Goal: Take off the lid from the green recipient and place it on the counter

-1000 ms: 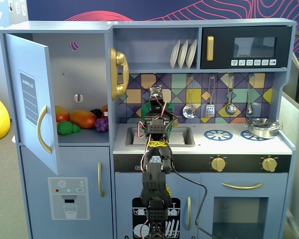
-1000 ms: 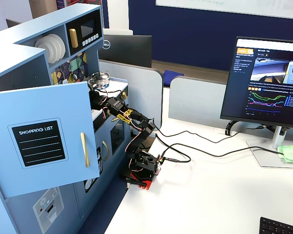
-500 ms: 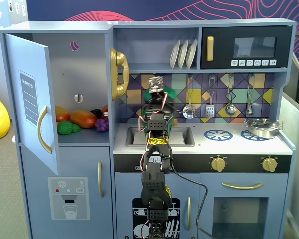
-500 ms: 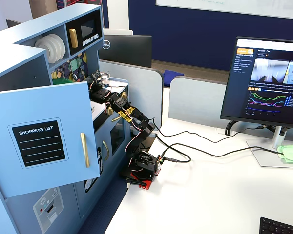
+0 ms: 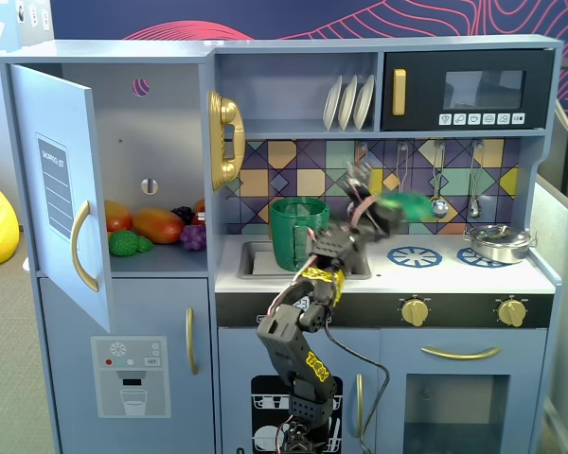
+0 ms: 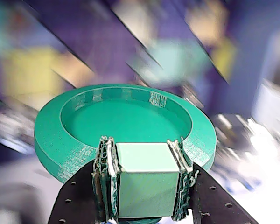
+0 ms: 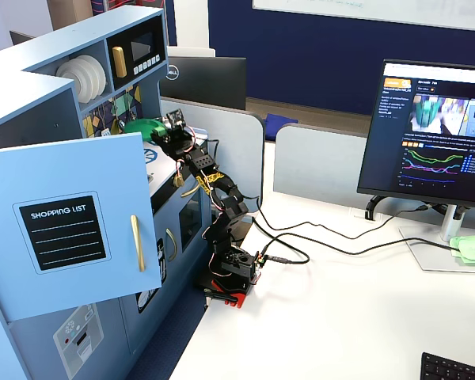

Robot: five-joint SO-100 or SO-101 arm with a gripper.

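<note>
My gripper (image 6: pixel 143 154) is shut on the pale square knob of the green lid (image 6: pixel 126 119), whose round disc with a raised rim fills the wrist view. In a fixed view the lid (image 5: pixel 407 202) hangs blurred in the gripper (image 5: pixel 383 210), in the air above the white counter (image 5: pixel 454 270), over its left blue burner ring. The green recipient (image 5: pixel 298 233) stands open in the sink to the left of the gripper. From the side, in a fixed view, the lid (image 7: pixel 141 127) and gripper (image 7: pixel 163 128) are inside the kitchen's upper opening.
A silver metal pot (image 5: pixel 497 243) sits on the right burner. Utensils hang on the tiled back wall (image 5: pixel 439 184). The fridge door (image 5: pixel 62 189) stands open at the left, with toy fruit (image 5: pixel 151 227) inside. Plates (image 5: pixel 348 102) and a microwave (image 5: pixel 469 90) are above.
</note>
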